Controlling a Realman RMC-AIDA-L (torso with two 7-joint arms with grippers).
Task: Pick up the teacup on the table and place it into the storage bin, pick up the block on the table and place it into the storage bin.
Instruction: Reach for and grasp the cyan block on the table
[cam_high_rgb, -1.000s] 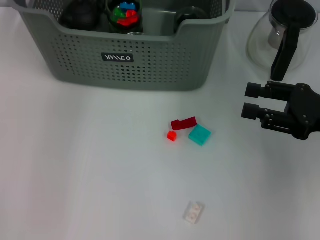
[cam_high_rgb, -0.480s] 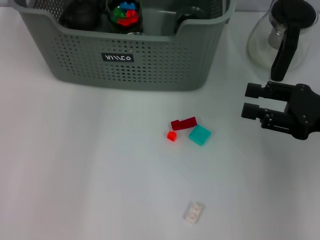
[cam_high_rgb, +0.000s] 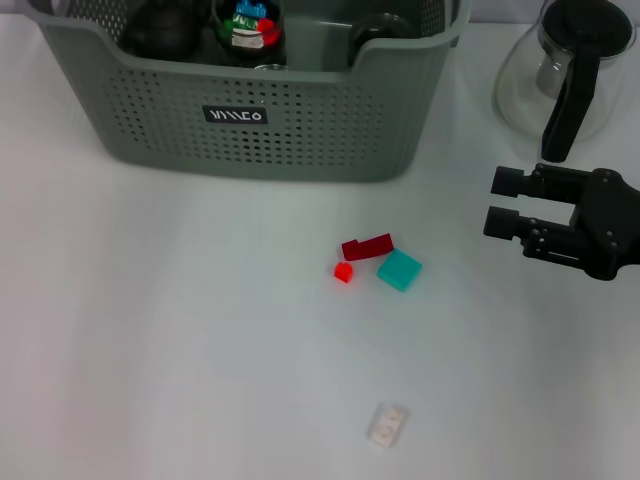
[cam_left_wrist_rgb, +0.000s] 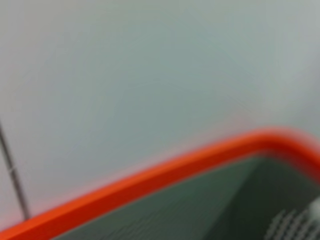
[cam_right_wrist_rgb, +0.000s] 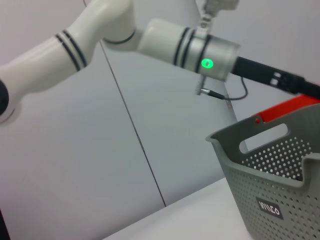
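1. My right gripper (cam_high_rgb: 497, 205) hovers over the right side of the table (cam_high_rgb: 160, 330), fingers pointing left. They stand apart with a clear gap between them and nothing held.
2. My left gripper doesn't show from the head camera. From the right wrist camera I see the left arm (cam_right_wrist_rgb: 165, 40) reaching over the storage bin (cam_high_rgb: 260, 110), its far end hidden beyond an orange edge. I cannot tell whether that claw is open or closed.
3. The storage bin sits at the far left-centre of the table. Dark rounded items and a cup of coloured pieces (cam_high_rgb: 250, 25) sit inside; whether one is the teacup I cannot say for sure. No teacup stands on the open table.
4. Blocks left on the table: a dark red block (cam_high_rgb: 367, 246), a small bright red block (cam_high_rgb: 343, 272) and a teal block (cam_high_rgb: 400, 270), clustered near the centre. A pale block (cam_high_rgb: 388, 424) lies alone, nearer to me.
5. Key relation: the cluster lies to the left of the right gripper and slightly nearer. The right arm is clearly the closer one.
6. The dark red block's long axis runs roughly left to right, tilted a little. The fingers would need to close across its short side.
7. The teal block touches, or nearly touches, the dark red one; risk of nudging it.
8. A glass teapot (cam_high_rgb: 560, 70) stands far right, behind the right gripper.
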